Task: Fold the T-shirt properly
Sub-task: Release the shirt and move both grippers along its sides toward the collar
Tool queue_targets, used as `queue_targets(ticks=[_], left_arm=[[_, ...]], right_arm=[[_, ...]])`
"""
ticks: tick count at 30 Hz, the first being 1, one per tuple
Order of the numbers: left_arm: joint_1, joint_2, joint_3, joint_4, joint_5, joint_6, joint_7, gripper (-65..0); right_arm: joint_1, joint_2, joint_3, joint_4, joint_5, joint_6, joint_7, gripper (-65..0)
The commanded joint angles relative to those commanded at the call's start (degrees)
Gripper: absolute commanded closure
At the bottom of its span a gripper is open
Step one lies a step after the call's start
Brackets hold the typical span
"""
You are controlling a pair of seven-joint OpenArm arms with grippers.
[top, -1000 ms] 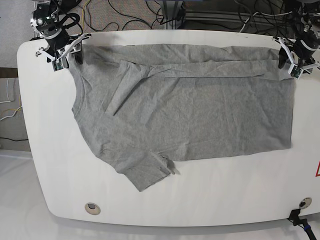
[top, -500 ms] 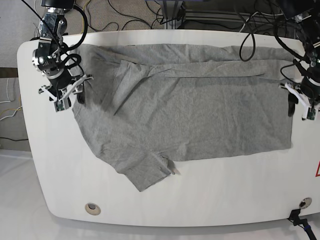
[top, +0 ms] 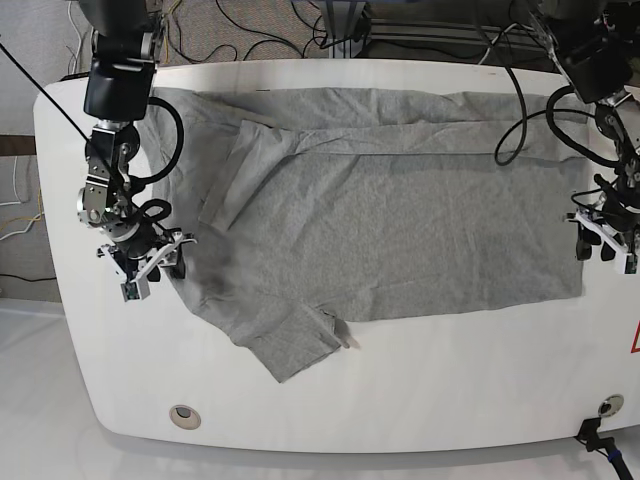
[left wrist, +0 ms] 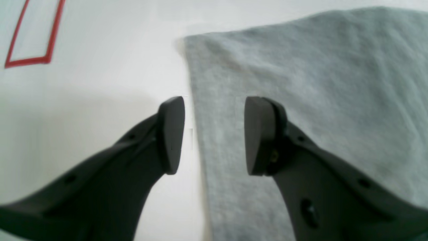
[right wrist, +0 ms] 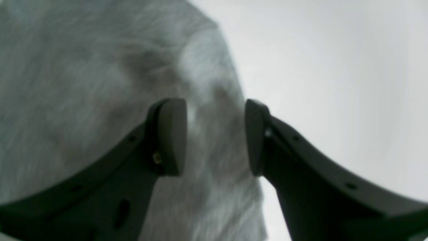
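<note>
to fold the near half well, each arm should pinch the wrinkled heather-grey cotton t-shirt (top: 380, 230), spread flat on the white table (top: 450, 380), right at its edge: the left gripper (left wrist: 214, 134) straddles the hem, jaws apart and empty, as does the right gripper (right wrist: 215, 137) over the shoulder edge.

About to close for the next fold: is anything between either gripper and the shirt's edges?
Nothing visible. The left gripper has its jaws open astride the T-shirt hem edge; the right gripper is open over the shirt's other edge. Only bare table lies around.
</note>
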Motion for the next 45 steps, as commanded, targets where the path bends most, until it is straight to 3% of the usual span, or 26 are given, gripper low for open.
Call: queue_targets(ticks=[3,7,13,23,29,38,42,45], left_arm=[[-2.1,-0.3,0.4,-2.9,-0.1,0.0,-0.1,-37.9],[-4.6,-2.1,0.4,-8.3,-0.1,0.0,-0.1,-39.0],[-8.2,-4.1,1.3,-18.8,-0.1,0.0,-6.1,-39.0],[-14.9,-5.7,5.7,-34.0,0.2,0.4,-14.3,-38.9],[-15.4,-5.6,5.7,-35.2,0.2,0.4,-14.9,-38.9],[-15.6,-5.5,5.6,-35.2,0.1,0.5,-15.0,-38.3],[-15.6,-5.7,5.5,-35.1,0.0,0.5,-15.0,-38.3],[-15.6,-5.7,5.5,-35.0,-0.1,1.4,-15.0,-38.3]], right_arm=[[3.4,0.5,-2.2,-6.4,0.0,0.0,3.5,-27.9],[7.6,0.6,-3.9,-14.0,0.0,0.0,6.8,-28.7],[10.1,0.5,-4.3,-18.3,0.0,-0.44,9.4,-49.3],[11.2,0.0,-4.7,-20.5,0.0,-0.44,9.6,-49.8],[12.6,0.0,-4.7,-26.8,0.4,-0.26,12.4,-49.7],[12.3,-2.8,-4.7,-26.9,0.1,0.09,11.3,-49.7],[12.2,-4.4,-4.7,-26.7,0.1,2.99,10.1,-49.5],[12.1,-4.7,-4.7,-26.7,0.1,3.08,10.1,-49.4]])
